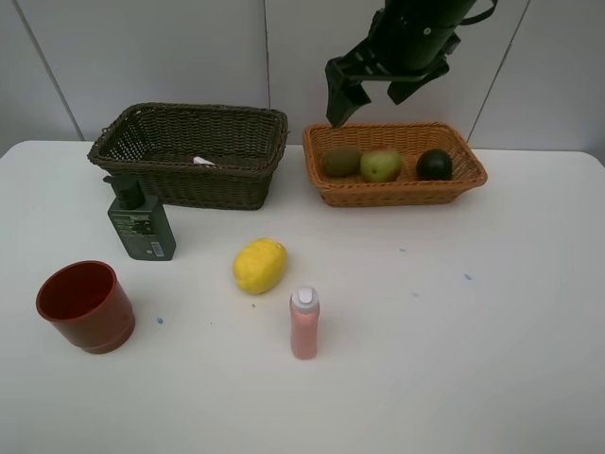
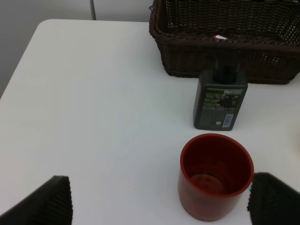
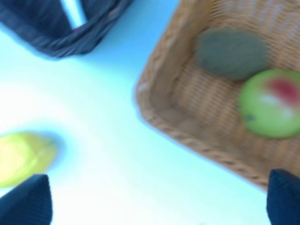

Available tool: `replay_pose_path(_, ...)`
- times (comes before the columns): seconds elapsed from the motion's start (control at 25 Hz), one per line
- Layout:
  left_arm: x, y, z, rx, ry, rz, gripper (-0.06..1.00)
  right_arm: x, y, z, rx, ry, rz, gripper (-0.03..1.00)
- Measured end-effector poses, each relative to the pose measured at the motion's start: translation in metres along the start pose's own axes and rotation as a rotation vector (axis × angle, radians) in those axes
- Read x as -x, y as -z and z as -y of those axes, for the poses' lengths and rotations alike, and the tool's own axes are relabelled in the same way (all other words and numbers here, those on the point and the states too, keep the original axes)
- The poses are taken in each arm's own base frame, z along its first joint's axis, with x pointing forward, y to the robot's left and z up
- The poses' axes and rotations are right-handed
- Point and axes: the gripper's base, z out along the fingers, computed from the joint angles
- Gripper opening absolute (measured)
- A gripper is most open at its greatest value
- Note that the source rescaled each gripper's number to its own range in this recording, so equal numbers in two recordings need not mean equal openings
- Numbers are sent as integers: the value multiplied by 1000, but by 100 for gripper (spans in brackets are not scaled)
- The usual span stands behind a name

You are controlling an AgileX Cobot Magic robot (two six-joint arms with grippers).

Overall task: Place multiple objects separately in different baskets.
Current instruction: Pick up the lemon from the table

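- The left hand (image 2: 165, 199) is hanging wide open and empty over the bench (image 1: 454, 359), just beside the cup (image 2: 215, 176).
- The cup and the pump bottle (image 1: 142, 222) are standing on the bench in front of the dark basket (image 1: 189, 180), not yet sorted.
- The marker (image 1: 203, 161) is lying inside the dark basket, so that one seems done.
- The lemon (image 1: 259, 266) and the pink bottle (image 1: 304, 323) are sitting near mid-bench, outside both baskets.
- The right hand (image 1: 378, 90) is hovering above the tan basket (image 1: 397, 194), its fingers spread and carrying nothing.
- The kiwi (image 1: 343, 161), pear (image 1: 381, 165) and dark fruit (image 1: 435, 165) are resting in a row inside the tan basket.
- By my count, four things are sitting sorted and four are waiting; the lemon is probably heading to the fruit basket, the rest to the dark one.
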Motion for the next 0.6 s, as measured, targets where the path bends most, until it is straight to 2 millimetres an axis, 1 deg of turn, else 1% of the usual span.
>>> replay_pose_path(0.12, 0, 0, 0, 0, 0, 0, 97, -1, 1, -22, 23, 56, -32, 100)
replay_pose_path(0.28, 0, 0, 0, 0, 0, 0, 97, 0, 3, -55, 53, 137, -32, 100)
replay_pose_path(0.4, 0, 0, 0, 0, 0, 0, 97, -2, 4, -73, 71, 182, -32, 100)
replay_pose_path(0.48, 0, 0, 0, 0, 0, 0, 97, -7, -5, -82, 81, 202, -60, 100)
replay_pose_path(0.6, 0, 0, 0, 0, 0, 0, 97, -19, -28, -95, 101, 224, -132, 100)
